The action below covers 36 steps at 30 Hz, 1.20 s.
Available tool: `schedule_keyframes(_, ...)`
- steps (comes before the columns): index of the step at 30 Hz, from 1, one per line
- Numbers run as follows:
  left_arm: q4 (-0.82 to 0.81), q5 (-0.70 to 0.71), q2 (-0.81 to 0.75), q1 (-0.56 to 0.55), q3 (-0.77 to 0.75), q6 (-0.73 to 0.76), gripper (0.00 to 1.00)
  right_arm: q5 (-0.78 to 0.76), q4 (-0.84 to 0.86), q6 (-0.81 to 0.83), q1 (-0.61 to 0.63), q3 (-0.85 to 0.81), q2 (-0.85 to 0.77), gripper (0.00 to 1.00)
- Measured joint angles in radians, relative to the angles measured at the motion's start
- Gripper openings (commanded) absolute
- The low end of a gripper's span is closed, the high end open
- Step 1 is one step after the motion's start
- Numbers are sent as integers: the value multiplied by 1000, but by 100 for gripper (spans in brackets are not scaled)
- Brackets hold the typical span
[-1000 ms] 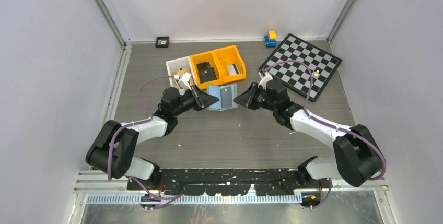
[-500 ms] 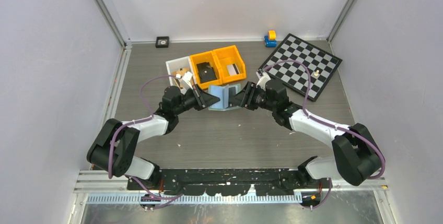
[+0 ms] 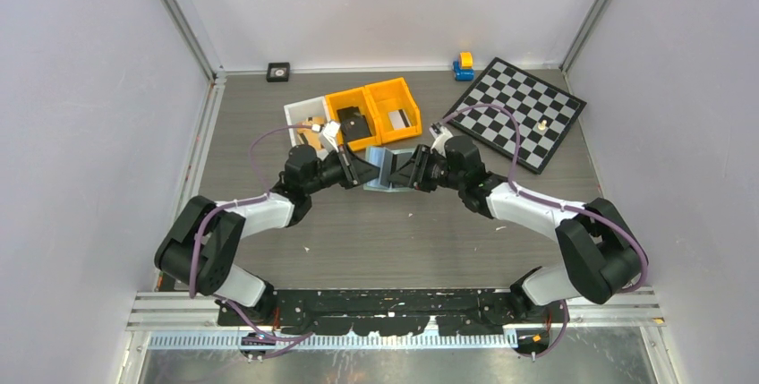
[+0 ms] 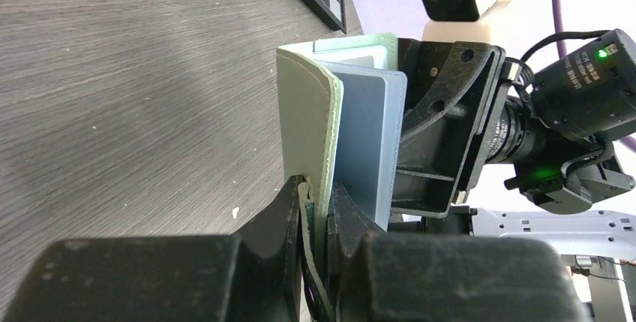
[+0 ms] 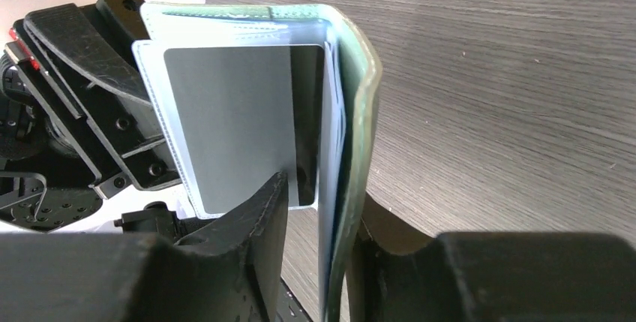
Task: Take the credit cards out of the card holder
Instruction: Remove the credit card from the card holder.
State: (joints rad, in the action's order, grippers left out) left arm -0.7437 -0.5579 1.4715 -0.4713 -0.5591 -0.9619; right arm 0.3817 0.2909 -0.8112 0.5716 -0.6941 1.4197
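The pale sage-green card holder (image 3: 386, 169) stands on edge, half folded, between both grippers above the table's middle. My left gripper (image 3: 365, 169) (image 4: 315, 203) is shut on its left cover (image 4: 304, 123), beside the light-blue sleeves (image 4: 367, 134). My right gripper (image 3: 410, 172) (image 5: 322, 213) straddles the right cover (image 5: 358, 127) with its jaws apart. That cover rests against one finger, and a gap shows to the other finger (image 5: 262, 221). A grey credit card (image 5: 229, 115) sits in the clear sleeve facing the right wrist camera.
Two orange bins (image 3: 374, 114) and a white bin (image 3: 302, 115) stand just behind the grippers, with cards or small items inside. A checkerboard (image 3: 519, 111) lies at back right, near a blue-and-yellow toy (image 3: 463, 65). A small black square (image 3: 278, 71) sits by the back wall.
My right gripper has stayed at the card holder with its jaws now apart. The holder is still folded up on edge. The left gripper shifted slightly right.
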Motion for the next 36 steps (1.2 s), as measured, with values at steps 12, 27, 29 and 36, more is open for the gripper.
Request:
schedule_keyframes(12,-25,-11,29,18,-6,-39,55,-40,-63,20,4,-10,0,21)
schedule_keyframes(27,-18,-13,39,14,-19,-42,73,-67,-121,42,11,-25,-2,11)
schedule_keyframes(29,12,-14,48,-8,-43,-22,76,-97,-167,56,23,-51,-2,10)
schedule_keyframes(36,187,29,51,-77,-125,84,85,-251,-325,113,91,-141,0,4)
